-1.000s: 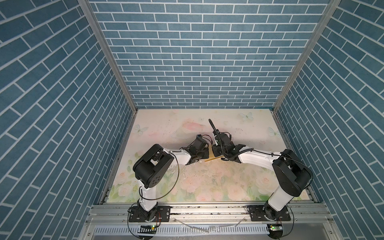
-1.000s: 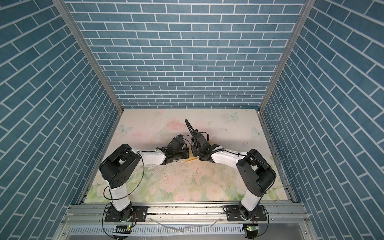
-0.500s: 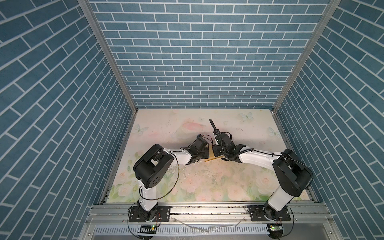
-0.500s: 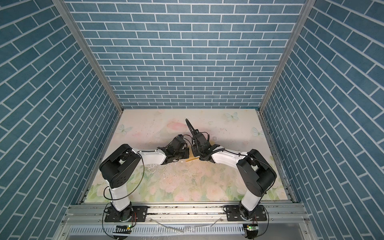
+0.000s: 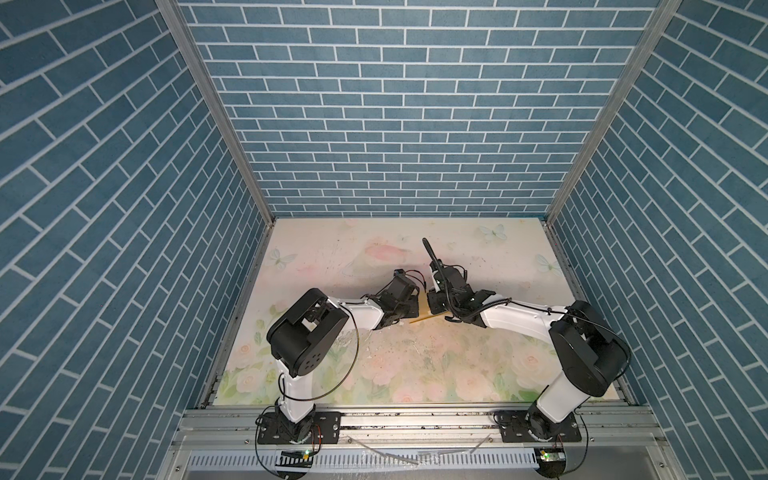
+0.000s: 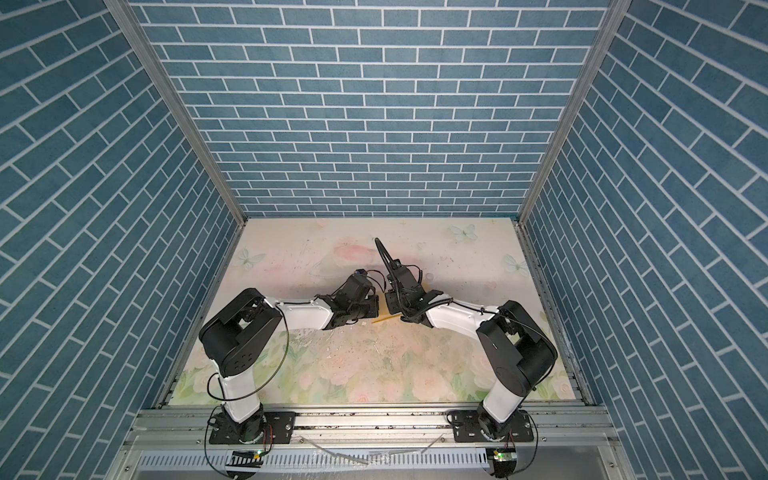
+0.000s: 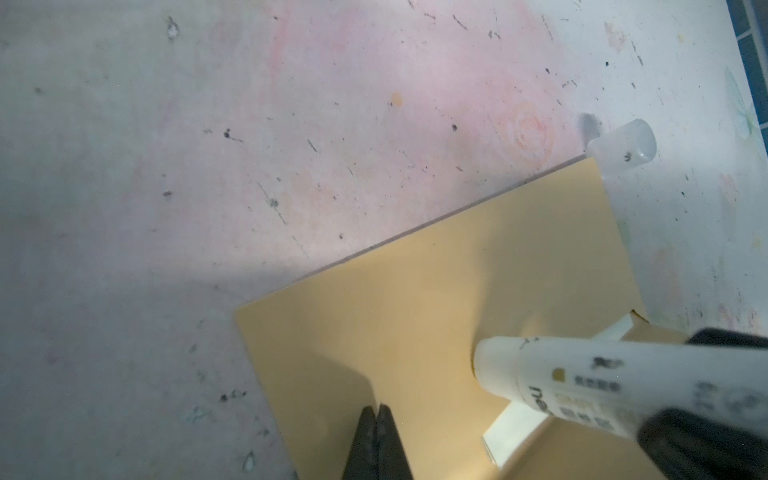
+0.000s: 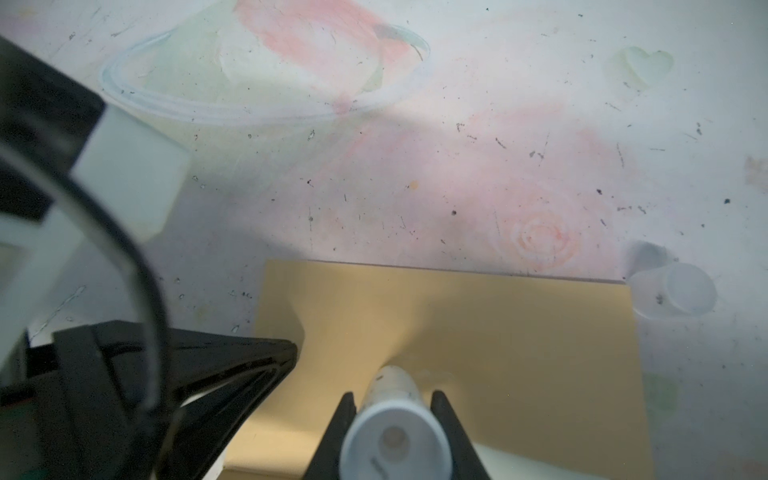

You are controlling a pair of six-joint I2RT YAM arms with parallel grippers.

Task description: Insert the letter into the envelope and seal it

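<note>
**Glue stick on envelope, left pins**

Floral tabletop (image 5: 415,374), blue brick walls. Your right gripper (image 8: 395,399) pinches a white glue stick (image 7: 582,382), its tip down on the mustard envelope (image 7: 415,299) lying flat between both arms; the stick's long axis runs back toward the right wrist. Left gripper (image 7: 377,419), pressed together, bears on the envelope's left end. Loose cap (image 8: 673,295) lies just beside a corner. Letter not discernible. Against the earlier frames: right arm slightly further right, left still.

From high in front we look down on both arms; our wrist views sit close, sharing the envelope (image 7: 436,299) ahead of each pincer.
</note>
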